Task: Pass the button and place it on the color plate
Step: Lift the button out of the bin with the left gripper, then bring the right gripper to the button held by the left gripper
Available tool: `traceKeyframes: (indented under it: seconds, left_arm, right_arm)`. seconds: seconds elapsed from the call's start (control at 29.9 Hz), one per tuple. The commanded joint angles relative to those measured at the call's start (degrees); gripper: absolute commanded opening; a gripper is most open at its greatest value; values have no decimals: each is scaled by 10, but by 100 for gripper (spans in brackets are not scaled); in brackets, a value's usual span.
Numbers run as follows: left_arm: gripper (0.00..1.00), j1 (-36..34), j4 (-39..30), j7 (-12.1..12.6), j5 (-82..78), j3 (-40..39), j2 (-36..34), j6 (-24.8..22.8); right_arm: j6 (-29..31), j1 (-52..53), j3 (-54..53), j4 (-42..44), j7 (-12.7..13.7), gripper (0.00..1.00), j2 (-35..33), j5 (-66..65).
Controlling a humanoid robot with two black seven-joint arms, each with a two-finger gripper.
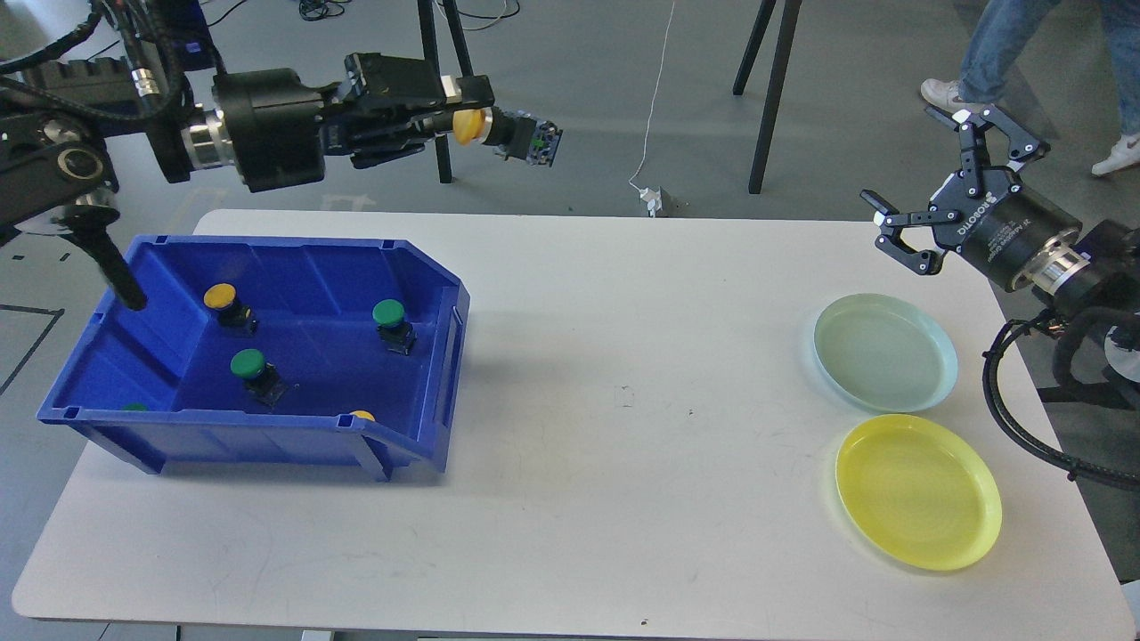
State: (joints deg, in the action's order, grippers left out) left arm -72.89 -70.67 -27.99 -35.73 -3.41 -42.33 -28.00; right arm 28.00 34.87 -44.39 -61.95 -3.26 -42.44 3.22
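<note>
Holding a yellow button (481, 126) aloft in the left gripper (445, 120), beyond the tabletop's (570, 374) far left edge; right gripper (935, 200) spread wide, empty. Handover and yellow plate (917, 491) (near right corner) still ahead.

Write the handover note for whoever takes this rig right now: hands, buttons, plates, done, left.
Left hand: shut on a yellow button, held in the air beyond the table's far edge, past the blue bin.
Right hand: open, empty, raised near the table's far right corner.
Bin: one yellow button and two green ones in plain view, two more partly hidden by its near wall.
Plates: pale green plate and yellow plate both bare.
Done: one button picked.
Left: pass it to the right hand, set it on the yellow plate, then the rest.
</note>
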Motion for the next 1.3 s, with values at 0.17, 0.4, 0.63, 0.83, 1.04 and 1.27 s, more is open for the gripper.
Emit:
traceKeyframes:
  seconds: [0.17, 0.4, 0.63, 0.83, 1.04, 1.27]
  left_arm:
    - [8, 95, 106, 0, 28, -94, 181, 0]
    - [8, 108, 131, 0, 28, -97, 213, 0]
    - [9, 104, 133, 0, 29, -96, 216, 0]
    - [8, 101, 141, 0, 30, -95, 219, 0]
    - [8, 102, 141, 0, 30, -95, 231, 0]
    - [8, 101, 143, 0, 30, -95, 232, 0]
  right_arm:
    - [0, -64, -44, -172, -1, 99, -89, -1]
    - [0, -60, -33, -183, -1, 99, -23, -49]
    - [0, 4, 31, -149, -1, 99, 42, -50]
    - [0, 56, 59, -121, -2, 99, 82, -48]
    - [0, 84, 61, -111, -3, 99, 98, -48]
    - [0, 88, 62, -114, -3, 98, 98, -42]
